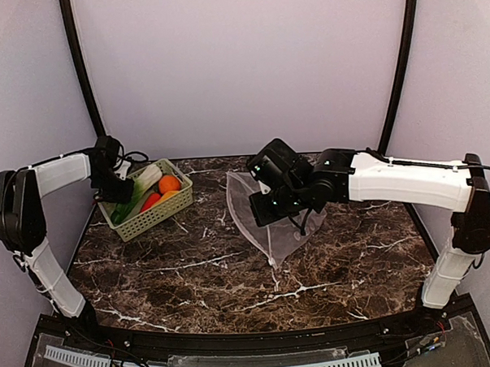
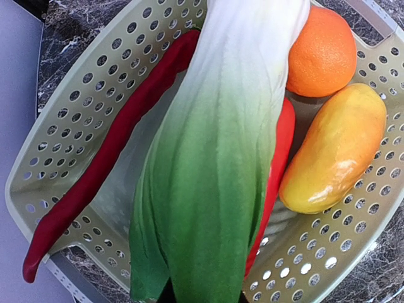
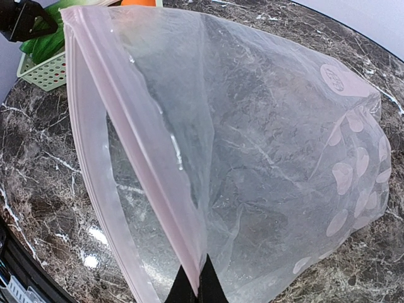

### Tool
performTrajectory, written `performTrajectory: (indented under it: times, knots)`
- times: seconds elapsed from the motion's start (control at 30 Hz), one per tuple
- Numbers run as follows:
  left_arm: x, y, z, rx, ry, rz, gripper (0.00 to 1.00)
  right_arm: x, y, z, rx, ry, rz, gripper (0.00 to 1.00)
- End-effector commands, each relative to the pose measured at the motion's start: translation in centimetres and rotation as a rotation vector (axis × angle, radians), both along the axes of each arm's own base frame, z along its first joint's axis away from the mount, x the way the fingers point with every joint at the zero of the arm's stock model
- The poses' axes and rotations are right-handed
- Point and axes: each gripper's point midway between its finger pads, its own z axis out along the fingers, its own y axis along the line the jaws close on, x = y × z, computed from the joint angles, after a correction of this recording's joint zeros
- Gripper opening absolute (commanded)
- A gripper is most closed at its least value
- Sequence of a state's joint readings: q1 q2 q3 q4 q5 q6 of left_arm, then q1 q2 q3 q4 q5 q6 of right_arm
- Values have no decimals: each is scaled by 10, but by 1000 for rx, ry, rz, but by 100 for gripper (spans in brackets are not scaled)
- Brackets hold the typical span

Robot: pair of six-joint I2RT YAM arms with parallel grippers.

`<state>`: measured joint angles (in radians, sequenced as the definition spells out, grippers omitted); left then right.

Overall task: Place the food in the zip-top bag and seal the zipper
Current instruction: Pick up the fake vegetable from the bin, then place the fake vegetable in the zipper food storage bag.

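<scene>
Two grippers are listed: right gripper (image 3: 197, 287), pinched shut on the zip-top bag (image 3: 265, 158) at the zipper (image 3: 136, 139), bag spread ahead of it. Left gripper (image 1: 118, 191) is set over the bok choy (image 2: 214, 158) in the basket (image 2: 63, 126); its grip cannot be told.

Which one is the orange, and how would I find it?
Find the pale green holey basket at the back left of the dark marble table. The orange sits in one corner, beside the white end of the bok choy and a yellow-orange piece. It is the only round ball, with bumpy skin.
</scene>
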<state>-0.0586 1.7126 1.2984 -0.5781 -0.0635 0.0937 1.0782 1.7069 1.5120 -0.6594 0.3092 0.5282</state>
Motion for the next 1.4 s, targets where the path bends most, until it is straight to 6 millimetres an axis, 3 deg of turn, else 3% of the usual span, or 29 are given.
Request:
performTrajectory:
  times: [0.0,0.13,0.2,0.33,0.5,0.63,0.83,0.93,1.03,1.17,1.37]
  knots:
    - [-16,3,15,11,-7,7,11,4,-5,15,34,-28,-12,0]
    - [-17,11,39,96,-94,27,8,4,-5,19,32,-36,-10,0]
    - [-18,10,63,109,-153,22,8,5,-5,21,25,-43,-8,0]
    - [-26,-1,103,62,-260,13,7,7,-8,21,10,-48,-15,0]
    - [-44,-19,124,-46,-264,10,6,11,-10,24,11,-55,-26,0]
    - [-62,-50,137,-95,-258,-43,4,13,-11,24,4,-62,-34,0]
    - [-106,-122,157,-331,-217,-181,2,20,-10,17,-12,-64,-50,0]
    - [-138,-152,147,-421,-124,-240,1,26,-8,15,-24,-76,-60,0]
    - [-170,-168,134,-523,-41,-265,1,32,-5,10,-43,-83,-68,0]
    - [-207,-193,136,-662,23,-310,1,38,1,1,-57,-76,-69,0]
    - [-239,-210,130,-730,119,-329,1,40,8,-8,-65,-64,-57,0]
